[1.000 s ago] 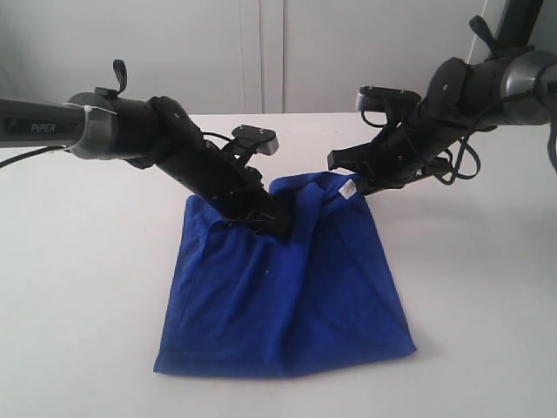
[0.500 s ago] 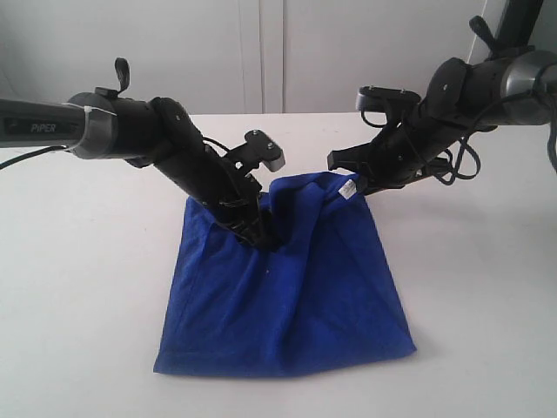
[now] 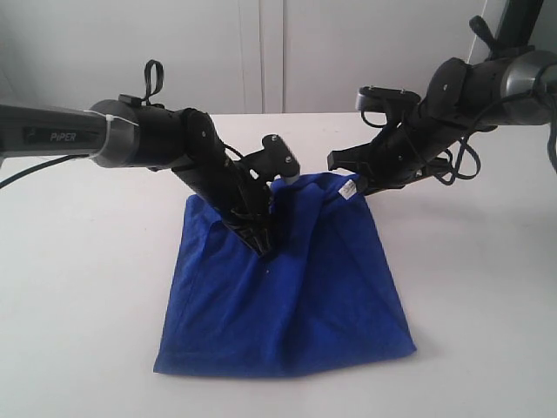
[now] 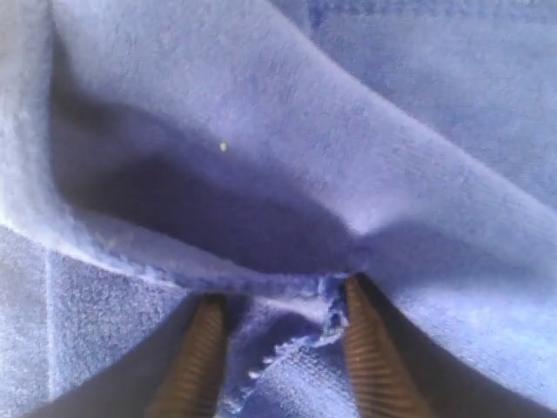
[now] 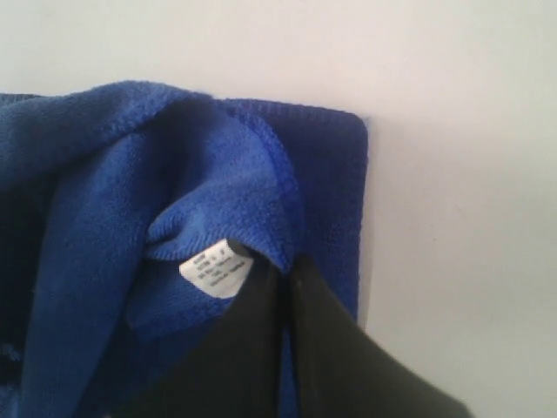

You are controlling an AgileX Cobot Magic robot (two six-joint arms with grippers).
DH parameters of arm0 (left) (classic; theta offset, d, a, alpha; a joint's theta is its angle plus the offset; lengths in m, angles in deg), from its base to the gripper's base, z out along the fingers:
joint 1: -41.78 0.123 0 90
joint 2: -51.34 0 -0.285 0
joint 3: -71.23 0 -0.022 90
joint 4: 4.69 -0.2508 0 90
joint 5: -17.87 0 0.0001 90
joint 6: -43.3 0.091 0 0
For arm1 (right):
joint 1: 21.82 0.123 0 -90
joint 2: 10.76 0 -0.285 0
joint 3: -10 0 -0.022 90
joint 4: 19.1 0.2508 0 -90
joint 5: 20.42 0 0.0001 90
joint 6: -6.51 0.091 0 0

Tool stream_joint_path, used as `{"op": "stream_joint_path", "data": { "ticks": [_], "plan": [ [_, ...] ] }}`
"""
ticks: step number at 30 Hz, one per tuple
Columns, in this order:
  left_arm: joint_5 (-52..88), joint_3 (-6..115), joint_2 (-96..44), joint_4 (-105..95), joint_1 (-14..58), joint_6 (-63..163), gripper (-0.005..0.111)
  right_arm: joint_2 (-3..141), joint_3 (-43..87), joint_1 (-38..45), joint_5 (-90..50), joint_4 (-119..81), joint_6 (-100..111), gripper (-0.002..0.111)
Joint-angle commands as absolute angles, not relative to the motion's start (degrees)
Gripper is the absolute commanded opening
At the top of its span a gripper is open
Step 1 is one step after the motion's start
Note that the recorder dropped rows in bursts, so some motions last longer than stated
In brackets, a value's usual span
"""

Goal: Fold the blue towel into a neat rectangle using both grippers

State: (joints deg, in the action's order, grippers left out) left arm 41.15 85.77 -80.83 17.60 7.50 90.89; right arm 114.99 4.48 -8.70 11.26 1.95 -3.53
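Note:
The blue towel (image 3: 287,296) lies doubled on the white table, its far edge lifted and bunched. My left gripper (image 3: 261,242) points down into the towel's far left part. In the left wrist view its jaws (image 4: 280,300) stand apart, with a frayed hem of the towel (image 4: 348,131) between the ribbed fingers (image 4: 202,348), which are not pressed onto the cloth. My right gripper (image 3: 352,183) is shut on the towel's far right corner, beside the white tag (image 3: 349,188). The right wrist view shows the black jaws (image 5: 287,266) pinched on the blue edge (image 5: 104,174) next to the tag (image 5: 216,270).
The white table (image 3: 87,287) spreads around the towel on all sides, with a pale wall (image 3: 261,52) behind it. Both black arms reach in from the far left and far right, with cables hanging by the right one.
The left arm has turned at the wrist, its tips still down in the cloth. The right arm and the towel's near part have not moved.

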Motion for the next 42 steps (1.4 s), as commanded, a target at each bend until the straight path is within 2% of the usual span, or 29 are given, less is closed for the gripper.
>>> {"op": "stream_joint_path", "data": {
  "ticks": [1,3,5,14,31,42],
  "plan": [
    [41.83,86.02,-80.42,17.09,7.31,89.74,0.024,114.41,4.58,-9.19,11.29,1.85,-3.8,0.0],
    [41.83,86.02,-80.42,17.09,7.31,89.74,0.009,114.41,4.58,-9.19,11.29,1.85,-3.8,0.0],
    [41.83,86.02,-80.42,17.09,7.31,89.74,0.0,114.41,4.58,-9.19,11.29,1.85,-3.8,0.0],
    [43.3,86.14,-76.6,17.09,8.05,88.23,0.0,114.41,4.58,-9.19,11.16,1.85,-3.8,0.0],
    [48.31,86.14,-70.39,20.33,17.8,83.77,0.0,108.75,4.58,-9.19,8.37,1.6,-10.39,0.0],
    [54.15,86.14,-60.17,20.26,19.4,79.81,0.0,99.04,4.58,-9.19,17.77,-3.32,-12.74,0.0]
  ]
}}
